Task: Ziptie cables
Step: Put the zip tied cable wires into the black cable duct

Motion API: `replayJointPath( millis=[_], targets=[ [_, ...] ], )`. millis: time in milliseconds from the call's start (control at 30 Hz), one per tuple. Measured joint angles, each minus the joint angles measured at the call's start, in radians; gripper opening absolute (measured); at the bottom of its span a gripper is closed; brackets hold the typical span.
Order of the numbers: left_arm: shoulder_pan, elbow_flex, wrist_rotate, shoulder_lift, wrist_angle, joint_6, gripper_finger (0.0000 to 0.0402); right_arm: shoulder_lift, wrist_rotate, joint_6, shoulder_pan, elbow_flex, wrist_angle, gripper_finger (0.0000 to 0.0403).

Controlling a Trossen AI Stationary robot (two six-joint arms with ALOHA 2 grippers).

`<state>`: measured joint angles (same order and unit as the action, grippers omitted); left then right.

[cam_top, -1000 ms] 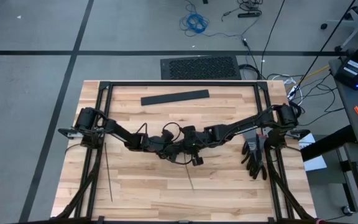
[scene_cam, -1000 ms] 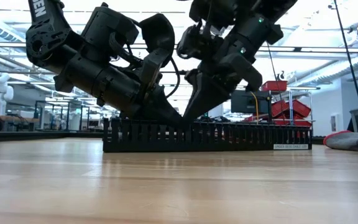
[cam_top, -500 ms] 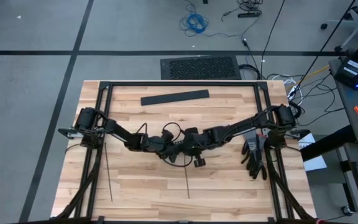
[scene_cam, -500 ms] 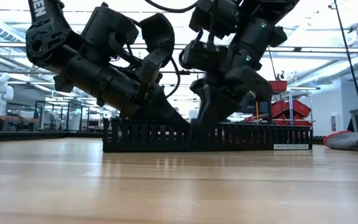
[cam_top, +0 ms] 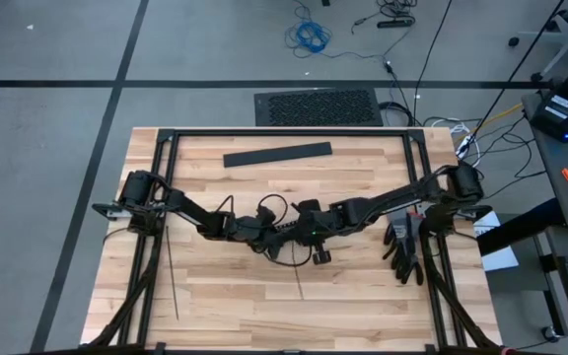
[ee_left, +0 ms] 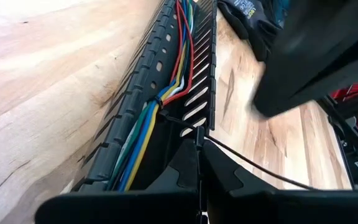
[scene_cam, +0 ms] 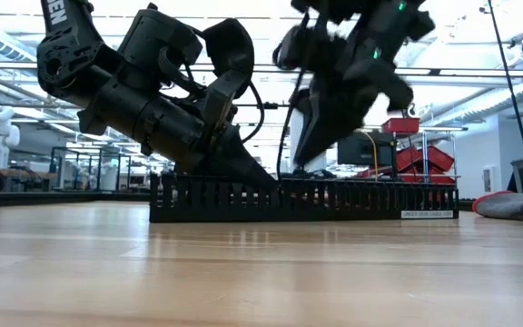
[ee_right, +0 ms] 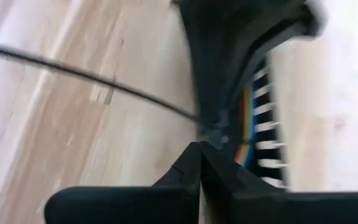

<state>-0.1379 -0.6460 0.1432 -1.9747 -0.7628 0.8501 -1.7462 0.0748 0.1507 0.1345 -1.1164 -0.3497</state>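
Note:
The cables [ee_left: 166, 81], red, white, yellow, blue and green wires, lie along the inside of the black slotted duct [scene_cam: 302, 200] at the table's middle. A thin dark ziptie [ee_left: 176, 119] is looped around them. Its tail [ee_left: 260, 169] runs off over the wood and shows in the high view as a tail [cam_top: 296, 281]. My left gripper [ee_left: 197, 142] is shut at the duct's wall, also seen low as the left gripper [scene_cam: 263, 180]. My right gripper [ee_right: 199, 146] is shut and hangs above the duct [scene_cam: 300, 162], close to the left one, holding nothing that I can see. My left gripper pinches the ziptie between its two fingertips at the stretch [ee_left: 199, 132] just outside the duct's slotted wall, close to the loop on the wires. The fingers slant down from the table's left side. The ziptie runs on past them, its tail sticking up in the air.
One spare ziptie lies near the left rail. A flat black bar [cam_top: 277, 155] rests toward the far edge. Dark gloves [cam_top: 407, 247] lie by the right rail. Bare wood lies on the near side of the duct.
My right gripper has shifted slightly up and sideways above the duct, moving fast. The ziptie's free tail has swung a little above the wood near the table's middle. My left arm has kept still.

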Motion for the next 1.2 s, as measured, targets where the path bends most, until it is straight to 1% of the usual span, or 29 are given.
replayJointPath(
  millis=[67,133,367,633,700,933,1033,1200],
  targets=[
    [0.0,0.0,0.0,0.0,0.0,-0.001,0.0004,0.029,0.002,0.014,-0.011,0.0,0.008,0.0],
    [0.0,0.0,0.0,0.0,0.0,-0.012,0.0004,0.031,0.002,0.026,-0.032,-0.002,0.025,0.0],
    [0.0,-0.008,0.0,0.0,0.008,-0.019,0.0004,-0.038,-0.047,0.047,-0.09,-0.001,0.048,0.0],
    [0.0,-0.008,0.0,0.0,0.008,-0.022,0.0004,-0.043,-0.066,0.055,-0.089,0.0,0.09,0.0],
    [0.0,-0.008,0.0,0.0,0.008,-0.023,0.0004,-0.054,-0.081,0.056,-0.089,-0.001,0.106,0.0],
    [0.0,-0.009,0.0,0.0,0.008,-0.026,0.0004,-0.118,-0.083,0.075,-0.093,-0.001,0.123,0.0],
    [0.0,-0.01,0.0,0.0,0.009,-0.026,0.0004,-0.144,-0.13,0.074,-0.105,-0.005,0.135,0.0],
    [0.0,-0.011,0.0,0.0,0.009,-0.027,0.0004,-0.163,-0.155,0.071,-0.116,-0.006,0.127,0.0]
  ],
)
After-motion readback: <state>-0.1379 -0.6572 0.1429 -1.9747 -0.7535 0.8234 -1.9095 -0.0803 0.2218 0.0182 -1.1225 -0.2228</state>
